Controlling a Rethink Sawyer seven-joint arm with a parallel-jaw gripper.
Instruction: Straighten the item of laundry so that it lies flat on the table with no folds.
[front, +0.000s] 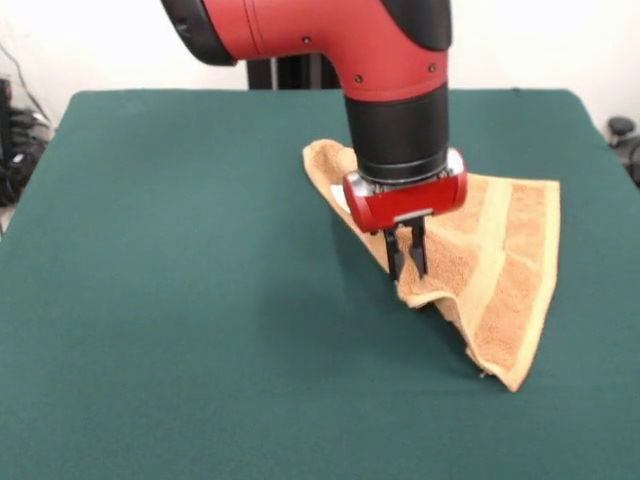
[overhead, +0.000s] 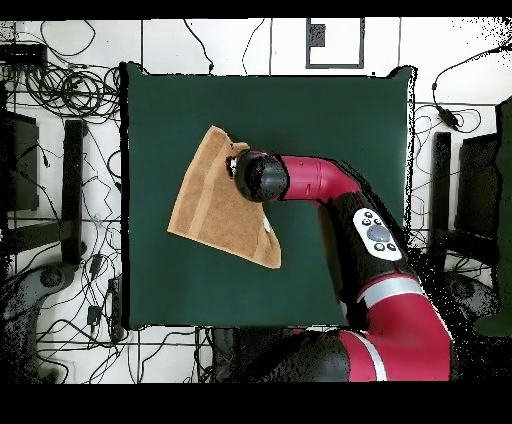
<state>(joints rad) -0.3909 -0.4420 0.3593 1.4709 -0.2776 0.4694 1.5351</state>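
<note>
- No brand or writing is showing legibly on anything; a small white patch is showing against the towel (front: 500, 270) beside the gripper's red housing in the front view, and a small white mark is sitting on the towel's edge in the overhead view, neither clear enough to read.
- One towel, one table (front: 180, 300), one arm (front: 390, 90) and one gripper (front: 407, 262) are showing; cables are lying on the floor around the table in the overhead view.
- In the front view the table is filling the left side as bare dark green cloth, and the towel is lying right of centre.
- The towel is tan-orange terry with a paler woven band running near its right hem; it is not lying flat, with its left portion bunched and raised in a ridge and its near corner coming to a point toward the front edge.
- The gripper is pointing straight down with its two dark fingers (front: 394, 255) standing close together, pinching the raised fold of the towel at its left edge.
- In the overhead view the towel (overhead: 215, 195) is lying on the table's (overhead: 330, 120) left half, and the arm's (overhead: 330, 185) end is covering its right edge.
</note>
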